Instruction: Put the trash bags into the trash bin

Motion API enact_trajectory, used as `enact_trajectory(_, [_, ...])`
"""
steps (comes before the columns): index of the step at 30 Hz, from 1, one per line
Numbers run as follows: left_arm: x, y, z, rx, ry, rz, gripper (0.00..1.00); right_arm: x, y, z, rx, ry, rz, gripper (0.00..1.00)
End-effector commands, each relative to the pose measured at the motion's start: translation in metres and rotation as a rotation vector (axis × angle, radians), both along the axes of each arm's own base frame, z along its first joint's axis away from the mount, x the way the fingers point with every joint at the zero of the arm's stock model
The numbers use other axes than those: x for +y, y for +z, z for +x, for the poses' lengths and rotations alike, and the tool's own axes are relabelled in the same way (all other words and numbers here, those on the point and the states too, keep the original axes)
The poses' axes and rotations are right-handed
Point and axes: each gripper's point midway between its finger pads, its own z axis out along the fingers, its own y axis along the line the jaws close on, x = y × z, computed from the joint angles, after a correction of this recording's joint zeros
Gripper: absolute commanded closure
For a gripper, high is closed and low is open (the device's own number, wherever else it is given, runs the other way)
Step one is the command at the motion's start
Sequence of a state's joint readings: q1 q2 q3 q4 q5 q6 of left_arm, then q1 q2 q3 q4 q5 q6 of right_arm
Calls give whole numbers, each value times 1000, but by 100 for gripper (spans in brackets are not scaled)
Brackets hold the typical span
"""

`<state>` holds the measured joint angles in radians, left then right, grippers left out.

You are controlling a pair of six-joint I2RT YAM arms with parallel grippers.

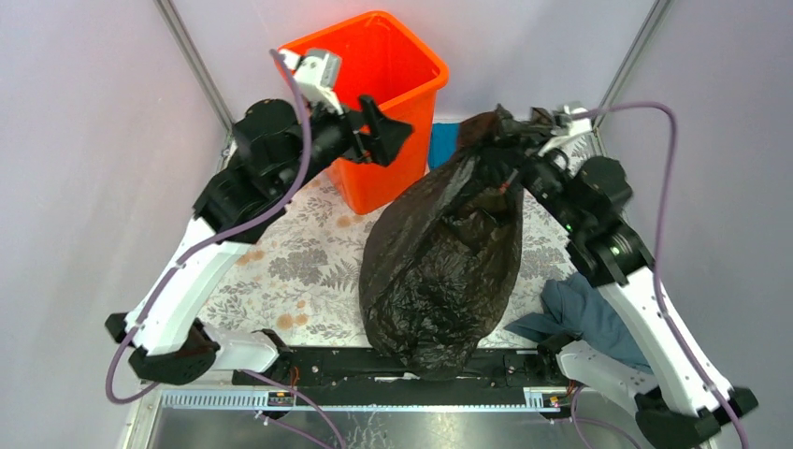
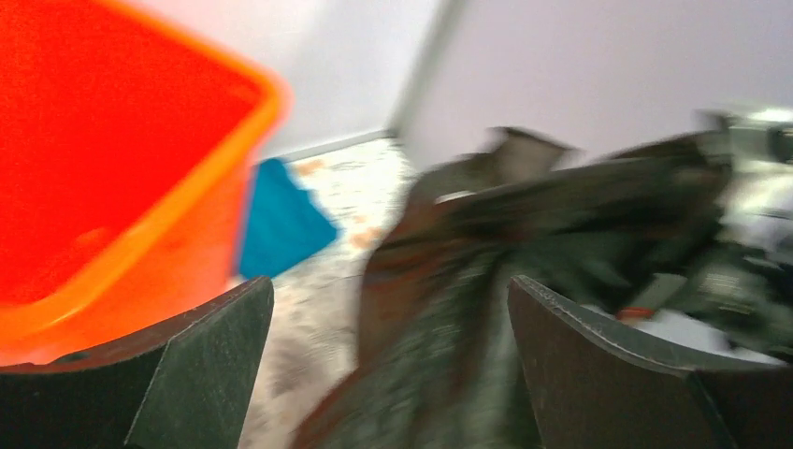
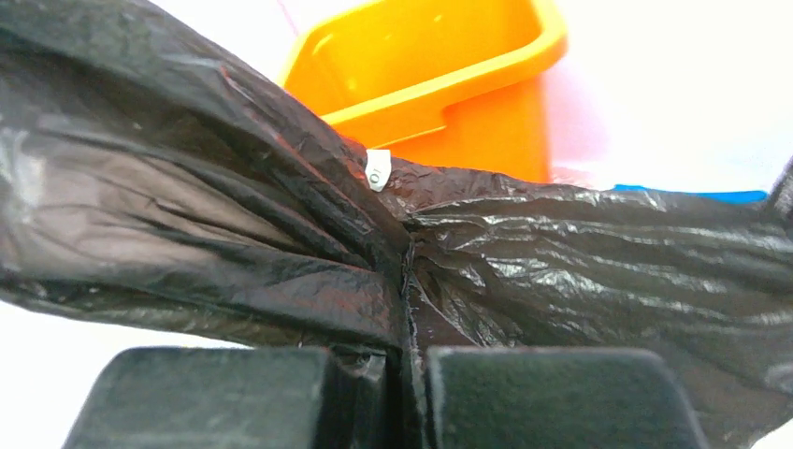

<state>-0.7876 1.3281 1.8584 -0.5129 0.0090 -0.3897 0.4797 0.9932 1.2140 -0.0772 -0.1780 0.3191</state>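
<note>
The black trash bag (image 1: 439, 253) hangs full and wrinkled in the middle of the table, its bottom near the front rail. My right gripper (image 1: 517, 154) is shut on the bag's gathered top and holds it up; the film is pinched between the fingers in the right wrist view (image 3: 408, 309). The orange trash bin (image 1: 374, 56) stands upright at the back, left of the bag, and shows in the right wrist view (image 3: 439, 65). My left gripper (image 1: 388, 131) is open and empty at the bin's front right corner, pointing toward the bag (image 2: 486, 309). The bin (image 2: 103, 168) fills the left wrist view's left.
A bright blue cloth (image 1: 442, 142) lies behind the bag beside the bin, also in the left wrist view (image 2: 281, 220). A grey-blue cloth (image 1: 584, 313) lies at the right under my right arm. The floral table cover (image 1: 299, 262) is walled in by grey panels.
</note>
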Motion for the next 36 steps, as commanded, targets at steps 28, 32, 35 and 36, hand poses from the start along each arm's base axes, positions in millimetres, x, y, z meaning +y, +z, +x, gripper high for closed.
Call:
enact_trajectory(28, [32,-126,182,4,301,683,22,-102,35,-101,-75,-234,-75,100])
enact_trajectory(32, [25,-118,163,15,239,604,39,-103,39,-102,-88,-234,-68,100])
enact_trajectory(35, [15,-114,146,33,170,553,57,-104,50,-104,-114,-235,-55,100])
enact_trajectory(36, [11,-113,140,31,143,545,63,-104,55,-105,-126,-235,-46,100])
